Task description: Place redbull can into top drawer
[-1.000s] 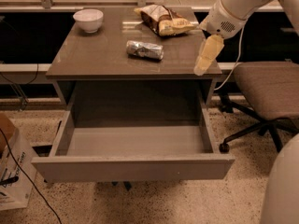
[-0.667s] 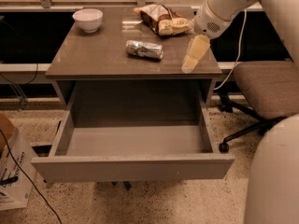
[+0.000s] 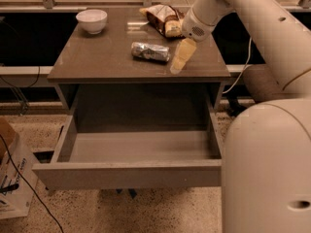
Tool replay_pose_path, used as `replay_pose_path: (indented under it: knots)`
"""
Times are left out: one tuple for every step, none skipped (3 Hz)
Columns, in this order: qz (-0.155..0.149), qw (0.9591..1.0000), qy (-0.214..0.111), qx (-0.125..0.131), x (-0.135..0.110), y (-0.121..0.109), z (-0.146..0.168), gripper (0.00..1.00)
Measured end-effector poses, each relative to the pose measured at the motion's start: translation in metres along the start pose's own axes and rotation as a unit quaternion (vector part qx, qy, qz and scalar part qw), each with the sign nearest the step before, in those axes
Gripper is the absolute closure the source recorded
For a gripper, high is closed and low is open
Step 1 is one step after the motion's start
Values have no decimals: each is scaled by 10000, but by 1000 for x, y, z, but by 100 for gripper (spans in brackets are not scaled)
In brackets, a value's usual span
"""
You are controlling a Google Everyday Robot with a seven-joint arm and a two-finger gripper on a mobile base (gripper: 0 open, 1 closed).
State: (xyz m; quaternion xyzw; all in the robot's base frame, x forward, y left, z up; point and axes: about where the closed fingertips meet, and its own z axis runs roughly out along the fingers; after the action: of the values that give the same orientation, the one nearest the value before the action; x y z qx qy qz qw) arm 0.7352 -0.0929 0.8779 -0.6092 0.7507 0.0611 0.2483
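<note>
The redbull can [image 3: 150,52] lies on its side near the middle of the brown table top [image 3: 97,57], shiny silver with darker patches. My gripper [image 3: 179,63] hangs just to the right of the can, its pale fingers pointing down at the table, close to the can's right end and not holding it. The top drawer [image 3: 131,173] stands pulled wide open below the table, and nothing lies inside it.
A white bowl [image 3: 92,20] stands at the table's back left. A crinkled brown-and-yellow snack bag [image 3: 164,19] lies at the back, behind my gripper. A cardboard box [image 3: 12,178] and cables sit on the floor at left. My arm and base fill the right side.
My arm and gripper have moved left across the table, from the right edge to just beside the can's right end. The can, bowl and bag have not moved.
</note>
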Motion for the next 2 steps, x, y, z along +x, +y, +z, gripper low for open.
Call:
replay_pose_path:
  knots:
    - [18,9999,-25,-145,-14,-12,36,0]
    - [79,9995,-170,-260,-28,-23,67,0]
